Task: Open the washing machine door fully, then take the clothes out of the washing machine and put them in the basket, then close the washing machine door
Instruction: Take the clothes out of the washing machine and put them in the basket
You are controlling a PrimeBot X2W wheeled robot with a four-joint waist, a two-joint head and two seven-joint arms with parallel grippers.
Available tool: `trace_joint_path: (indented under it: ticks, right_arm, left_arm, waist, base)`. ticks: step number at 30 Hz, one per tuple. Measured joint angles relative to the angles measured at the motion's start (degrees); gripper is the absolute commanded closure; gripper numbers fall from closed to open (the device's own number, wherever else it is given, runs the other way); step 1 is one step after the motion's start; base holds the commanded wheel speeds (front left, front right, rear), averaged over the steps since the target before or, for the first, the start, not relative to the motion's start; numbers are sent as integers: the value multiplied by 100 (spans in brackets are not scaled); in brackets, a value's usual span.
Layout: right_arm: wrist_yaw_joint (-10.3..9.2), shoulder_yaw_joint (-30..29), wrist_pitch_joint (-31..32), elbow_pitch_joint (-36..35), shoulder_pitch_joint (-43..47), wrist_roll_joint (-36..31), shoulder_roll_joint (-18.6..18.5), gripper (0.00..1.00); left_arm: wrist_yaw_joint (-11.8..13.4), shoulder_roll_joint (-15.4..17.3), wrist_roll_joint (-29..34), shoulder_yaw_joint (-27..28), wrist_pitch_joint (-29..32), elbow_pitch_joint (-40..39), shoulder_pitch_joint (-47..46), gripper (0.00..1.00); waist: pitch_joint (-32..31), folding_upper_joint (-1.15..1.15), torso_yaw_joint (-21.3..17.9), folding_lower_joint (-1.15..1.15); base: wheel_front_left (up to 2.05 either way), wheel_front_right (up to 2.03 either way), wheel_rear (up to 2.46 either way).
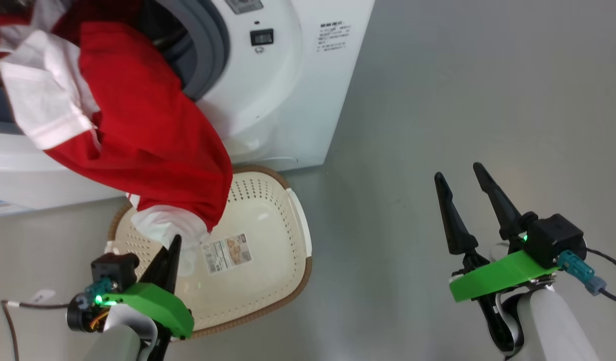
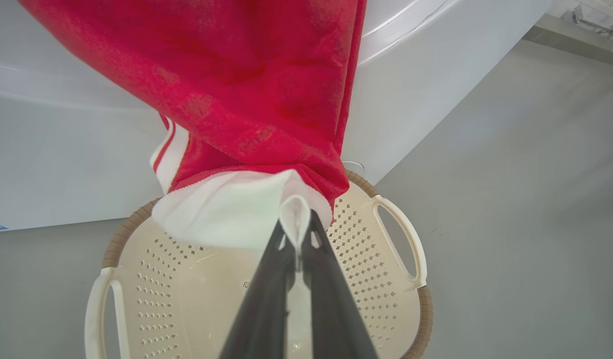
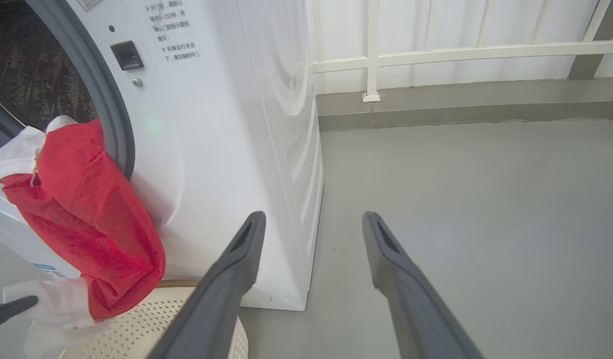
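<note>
Handle red garment (image 1: 152, 130) as soft, limp and light; take by white hem (image 2: 226, 214), pinched tight in left gripper (image 2: 299, 232) above basket (image 1: 267, 200); right gripper (image 1: 459, 171) spread wide, empty.

Clothes (image 1: 152, 135) hang out of washing machine (image 1: 297, 90) down to left gripper (image 1: 176, 243); basket (image 1: 272, 210) beneath it; right gripper (image 1: 458, 171) well right.

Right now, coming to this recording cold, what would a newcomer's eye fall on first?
The bright red clothes spill from the mouth of the washing machine at upper left and hang over the cream basket on the floor below. Next comes the left gripper, its jaws shut on the garment's white hem above the basket. The right gripper stands open and empty over the grey floor at lower right.
</note>
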Motion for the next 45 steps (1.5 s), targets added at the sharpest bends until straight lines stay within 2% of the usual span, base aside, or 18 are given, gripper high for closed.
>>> trace_joint_path:
  ticks: [15, 22, 23, 25, 26, 27, 36, 45]
  right_arm:
    - [0, 181, 0, -99, -378, 110, 2, 0]
    - [0, 218, 0, -151, -506, 135, 1, 0]
    - [0, 218, 0, -151, -506, 135, 1, 0]
    - [0, 233, 0, -154, -506, 136, 2, 0]
    - [0, 244, 0, -155, -507, 142, 2, 0]
    - [0, 259, 0, -155, -508, 149, 2, 0]
    - [0, 267, 0, -130, -546, 169, 2, 0]
    - [0, 207, 0, -60, -529, 77, 1, 0]
  left_arm:
    - [-1, 135, -605, -758, 0, 1847, -1167, 100]
    - [-1, 186, -966, -1123, 0, 2359, -1617, 100]
    - [-1, 186, -966, -1123, 0, 2359, -1617, 89]
    - [-1, 197, -1048, -1217, 0, 2461, -1696, 62]
    - [-1, 202, -1120, -1259, 0, 2507, -1725, 23]
    - [-1, 211, -1178, -1302, 0, 2548, -1751, 0]
    - [-1, 297, -1516, -1525, 0, 2575, -1890, 0]
    - [-1, 352, -1610, -1193, 0, 1993, -1813, 0]
  waist:
    - [731, 0, -240, 0]
    - [1003, 0, -375, 0]
    - [1003, 0, -375, 0]
    - [1048, 0, -417, 0]
    - [1066, 0, -437, 0]
    - [1080, 0, -456, 0]
    - [1019, 0, -449, 0]
    - [808, 0, -278, 0]
  base:
    - [0, 0, 0]
    - [0, 0, 0]
    - [0, 0, 0]
    - [0, 0, 0]
    - [0, 0, 0]
    - [0, 0, 0]
    - [0, 0, 0]
    - [0, 0, 0]
